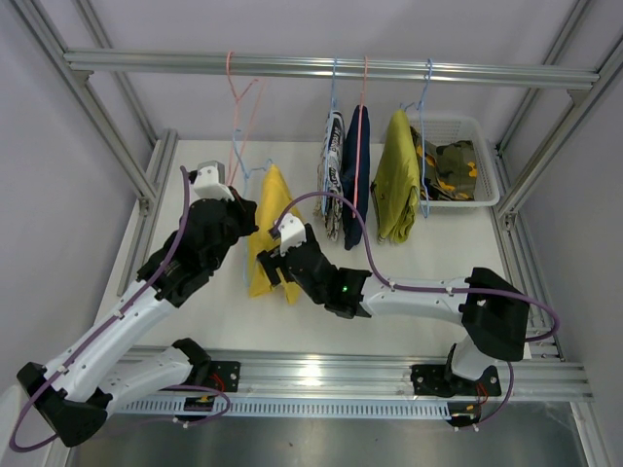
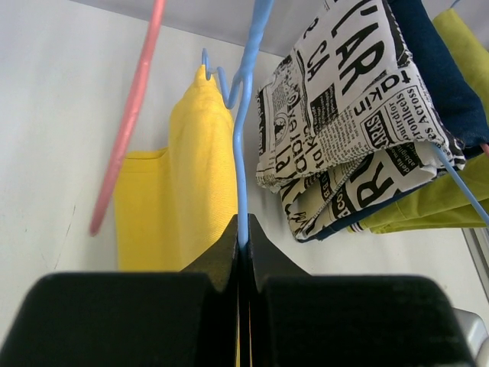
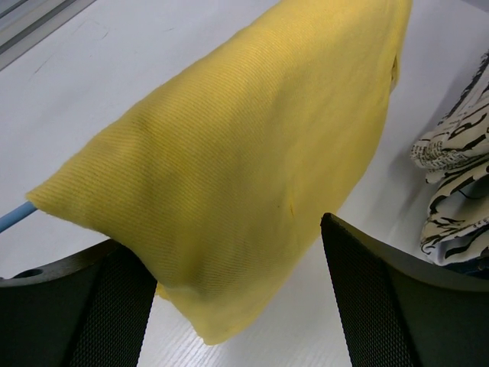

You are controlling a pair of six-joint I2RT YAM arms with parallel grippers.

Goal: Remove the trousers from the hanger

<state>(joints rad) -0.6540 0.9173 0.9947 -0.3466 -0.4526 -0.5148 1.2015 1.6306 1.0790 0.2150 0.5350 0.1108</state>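
Observation:
The bright yellow trousers (image 1: 273,233) hang folded over a blue hanger (image 2: 243,145) held low, off the rail. My left gripper (image 2: 243,229) is shut on the hanger's blue wire, left of the trousers in the top view (image 1: 243,222). My right gripper (image 3: 225,245) is open with the yellow trousers (image 3: 244,153) between its fingers; in the top view (image 1: 276,256) it sits at their lower edge. The black-and-white print trousers (image 1: 334,175), the dark navy trousers (image 1: 356,175) and the mustard-olive trousers (image 1: 397,177) hang from the rail. The camouflage trousers (image 1: 450,167) lie in a basket.
An empty pink hanger (image 1: 243,97) hangs on the aluminium rail (image 1: 331,66) above my left gripper. A white basket (image 1: 490,165) stands at the back right. Frame posts rise on both sides of the white table (image 1: 428,263).

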